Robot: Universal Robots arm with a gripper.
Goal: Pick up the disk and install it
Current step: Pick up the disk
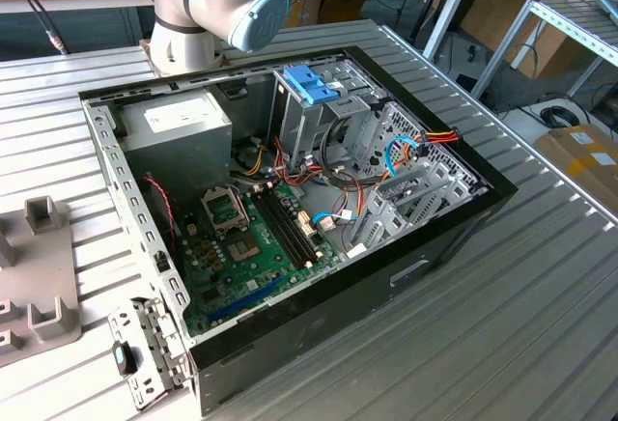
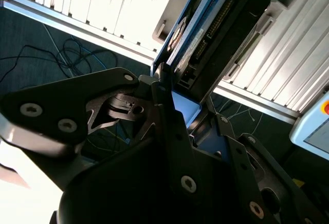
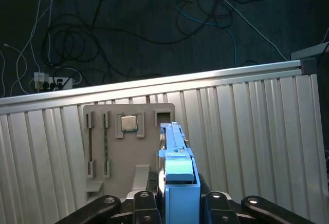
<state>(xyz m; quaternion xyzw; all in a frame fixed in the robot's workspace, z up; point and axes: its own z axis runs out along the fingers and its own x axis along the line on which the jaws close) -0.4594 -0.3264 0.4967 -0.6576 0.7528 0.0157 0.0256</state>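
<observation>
Disk (image 3: 178, 170) sits clamped edge-on inside the pincer (image 3: 177, 203).

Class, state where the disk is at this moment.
In the first wrist view the disk sits edge-on in the gripper, over the grey parts tray on the ribbed table, near the tray's processor chip.

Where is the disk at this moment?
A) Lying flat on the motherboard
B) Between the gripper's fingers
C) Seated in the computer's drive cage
B: in both wrist views the blue-framed disk is clamped in the gripper, out over the grey holder and the ribbed table, not in the case.
</observation>
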